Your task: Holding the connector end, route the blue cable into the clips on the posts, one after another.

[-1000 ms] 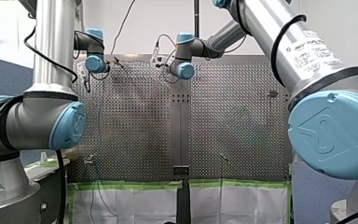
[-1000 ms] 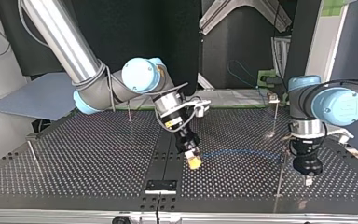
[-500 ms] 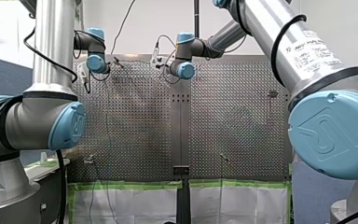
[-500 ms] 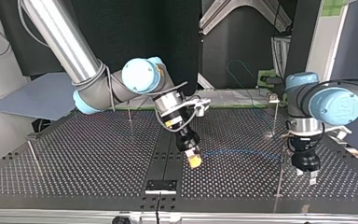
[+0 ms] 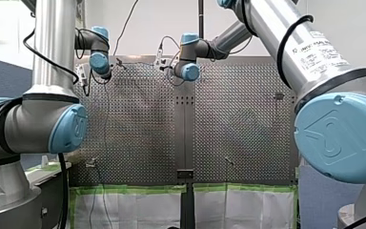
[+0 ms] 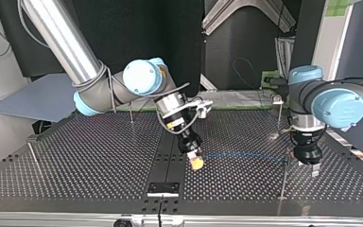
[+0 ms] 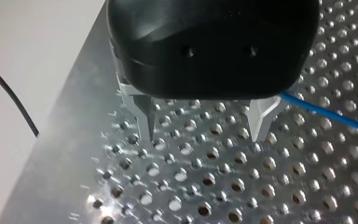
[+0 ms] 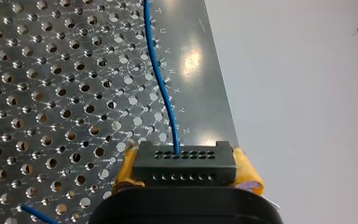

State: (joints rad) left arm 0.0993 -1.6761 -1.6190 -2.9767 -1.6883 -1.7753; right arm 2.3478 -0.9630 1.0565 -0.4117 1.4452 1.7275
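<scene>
One connector [image 8: 185,171] clamped in right end effector [image 8: 185,163], blue cable [image 8: 161,79] trailing | left end effector [image 7: 200,127] spread wide

Looks like a robotics lab: perforated table [image 6: 85,161] carrying thin posts [image 6: 282,179], two industrial arms [image 6: 66,42] over it, green tape [image 5: 133,189] along its edge.

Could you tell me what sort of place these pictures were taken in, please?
Most likely a robotics lab test cell: two industrial arms work over a perforated metal table fitted with thin posts, and my right tool holds a blue cable by its connector.
</scene>
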